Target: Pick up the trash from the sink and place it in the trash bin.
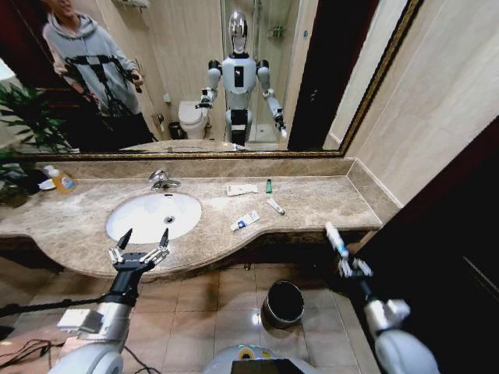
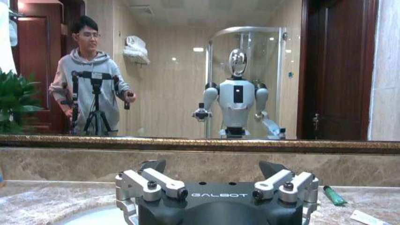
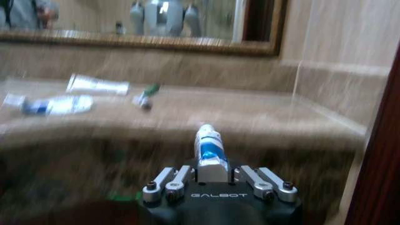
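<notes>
So far the job looks barely begun: on the beige-brown marble countertop (image 1: pixel 312 204), right of the white oval sink (image 1: pixel 140 222), a flat white rectangular packet (image 1: pixel 242 189), a tiny green piece (image 1: pixel 268 185), a small white tube (image 1: pixel 276 206) and a larger white tube with blue marks (image 1: pixel 245 221) all lie scattered across the middle of the head view, none of them yet in the small round black trash bin with the shiny rim (image 1: pixel 284 302), which stands on the tiled floor at lower centre. Whether anything lies inside the bin I cannot tell. One item is on its way: the right gripper (image 1: pixel 340 251), at the lower right of the head view below the counter's edge and up and to the right of the bin, is clamped around a white tube with a blue band (image 3: pixel 209 145) that sticks up between its fingers. The left gripper (image 1: pixel 139 251), at lower left in front of the basin, stands spread wide and holds nothing.
</notes>
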Available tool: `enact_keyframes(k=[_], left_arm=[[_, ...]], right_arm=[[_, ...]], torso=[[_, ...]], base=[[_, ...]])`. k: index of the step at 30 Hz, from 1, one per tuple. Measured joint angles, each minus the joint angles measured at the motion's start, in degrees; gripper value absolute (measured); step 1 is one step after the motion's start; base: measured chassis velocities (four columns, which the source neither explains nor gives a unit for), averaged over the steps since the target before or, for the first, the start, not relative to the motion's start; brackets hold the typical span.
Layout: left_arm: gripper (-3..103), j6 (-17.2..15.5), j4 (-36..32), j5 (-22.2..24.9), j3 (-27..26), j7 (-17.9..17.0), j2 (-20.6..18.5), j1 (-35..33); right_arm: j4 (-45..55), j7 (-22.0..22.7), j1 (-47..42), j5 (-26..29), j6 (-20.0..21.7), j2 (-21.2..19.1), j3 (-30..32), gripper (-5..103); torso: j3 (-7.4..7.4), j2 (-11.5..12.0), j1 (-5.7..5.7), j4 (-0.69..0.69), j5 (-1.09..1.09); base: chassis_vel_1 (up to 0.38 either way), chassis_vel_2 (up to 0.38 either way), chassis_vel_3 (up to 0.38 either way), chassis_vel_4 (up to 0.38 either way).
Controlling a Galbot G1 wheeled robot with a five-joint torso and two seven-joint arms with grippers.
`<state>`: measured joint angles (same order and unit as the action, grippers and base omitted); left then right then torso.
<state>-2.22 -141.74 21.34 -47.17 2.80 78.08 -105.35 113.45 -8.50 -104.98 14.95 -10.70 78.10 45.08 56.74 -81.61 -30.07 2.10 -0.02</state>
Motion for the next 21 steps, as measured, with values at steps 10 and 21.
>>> enact_keyframes(k=[10, 21], left_arm=[[100, 0.00, 0.00, 0.00, 0.00, 0.00, 0.00, 0.00], [100, 0.00, 0.00, 0.00, 0.00, -0.01, 0.00, 0.00]], right_arm=[[-18.19, -1.91, 5.21, -12.68, -0.54, 3.59, -6.00, 27], [-39.83, -2.23, 19.79, -24.16, 3.66, 1.80, -11.10, 27]], torso=[[0.01, 0.01, -0.01, 0.00, 0.01], [0.02, 0.01, -0.02, 0.01, 0.02]], base=[[0.000, 0.000, 0.000, 0.000], [0.000, 0.000, 0.000, 0.000]])
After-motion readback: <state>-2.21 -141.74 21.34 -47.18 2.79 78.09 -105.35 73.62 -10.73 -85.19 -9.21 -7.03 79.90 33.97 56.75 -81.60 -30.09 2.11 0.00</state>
